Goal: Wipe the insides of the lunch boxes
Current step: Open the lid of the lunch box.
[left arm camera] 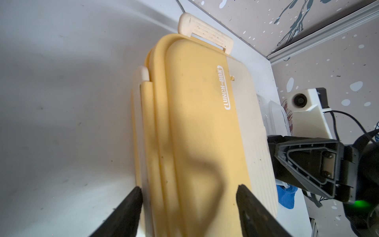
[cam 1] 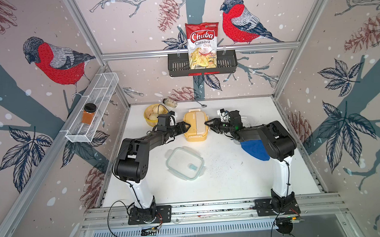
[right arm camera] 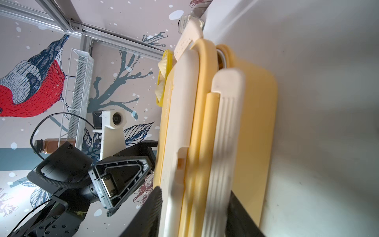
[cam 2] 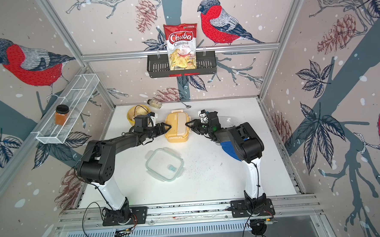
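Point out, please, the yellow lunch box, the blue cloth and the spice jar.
yellow lunch box (cam 1: pixel 191 123): in a top view, yellow part of its lid.
blue cloth (cam 1: pixel 253 151): in a top view, its visible middle.
spice jar (cam 1: pixel 88 117): in a top view, its orange body.

Matt yellow plastic lunch box — smooth white tabletop

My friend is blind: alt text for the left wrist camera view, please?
A closed yellow lunch box fills the frame, between the open fingers of the left gripper; the right gripper sits at its opposite edge.
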Action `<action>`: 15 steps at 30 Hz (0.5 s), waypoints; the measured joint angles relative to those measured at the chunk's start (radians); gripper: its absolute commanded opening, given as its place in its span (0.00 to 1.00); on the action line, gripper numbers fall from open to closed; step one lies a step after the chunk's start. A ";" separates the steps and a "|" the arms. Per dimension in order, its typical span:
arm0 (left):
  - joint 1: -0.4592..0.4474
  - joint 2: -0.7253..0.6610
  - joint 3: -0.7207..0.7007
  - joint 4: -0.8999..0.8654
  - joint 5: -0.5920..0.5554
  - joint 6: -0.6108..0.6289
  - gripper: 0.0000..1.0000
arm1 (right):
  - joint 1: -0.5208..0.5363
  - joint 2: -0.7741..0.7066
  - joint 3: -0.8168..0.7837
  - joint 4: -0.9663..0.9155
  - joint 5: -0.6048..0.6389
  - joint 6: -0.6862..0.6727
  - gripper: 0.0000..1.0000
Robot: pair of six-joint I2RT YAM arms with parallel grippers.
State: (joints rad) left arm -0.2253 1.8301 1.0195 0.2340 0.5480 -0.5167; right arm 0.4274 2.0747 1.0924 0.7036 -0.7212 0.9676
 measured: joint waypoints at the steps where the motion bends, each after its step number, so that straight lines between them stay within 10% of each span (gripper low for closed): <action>1: -0.005 0.003 0.002 0.000 0.000 0.000 0.72 | -0.005 -0.007 -0.003 -0.001 0.000 -0.002 0.43; 15: -0.058 0.018 0.026 0.006 -0.034 -0.018 0.72 | -0.022 -0.052 0.106 -0.218 0.004 -0.102 0.44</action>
State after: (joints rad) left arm -0.2836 1.8477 1.0451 0.2398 0.5140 -0.5346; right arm 0.4057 2.0228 1.1984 0.4858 -0.7174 0.8654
